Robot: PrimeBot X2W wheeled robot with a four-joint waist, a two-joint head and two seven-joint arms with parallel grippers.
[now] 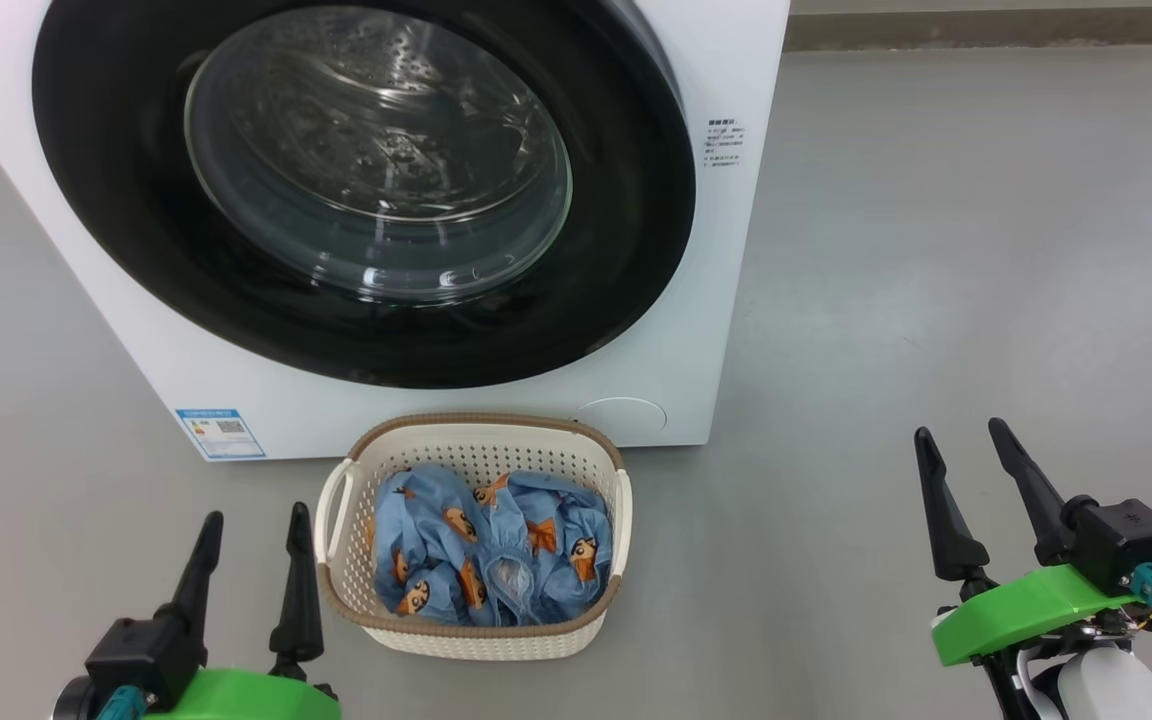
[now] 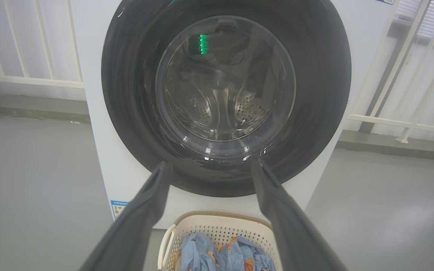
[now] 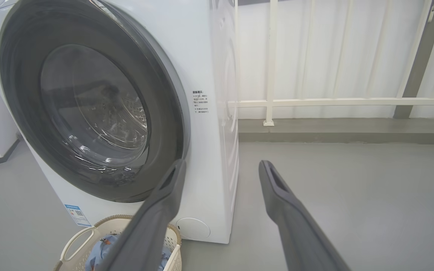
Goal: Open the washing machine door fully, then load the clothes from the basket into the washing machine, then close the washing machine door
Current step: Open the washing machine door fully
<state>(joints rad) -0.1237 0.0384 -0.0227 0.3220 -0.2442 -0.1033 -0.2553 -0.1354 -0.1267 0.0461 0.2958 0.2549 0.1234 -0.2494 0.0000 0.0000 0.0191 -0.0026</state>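
While left gripper (image 1: 256,510) and right gripper (image 1: 960,427) gape empty, the door (image 1: 376,170) is shut. Rigid, slick; probably pull its right edge.

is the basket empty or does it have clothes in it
Not empty: blue printed clothes lie bunched inside the basket, covering its bottom.

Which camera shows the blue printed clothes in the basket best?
The head view: it looks down into the cream perforated plastic basket, showing the whole heap of light blue clothes with orange figures. The left wrist view catches the heap's top at its bottom edge; the right wrist view, a blue sliver lower left.
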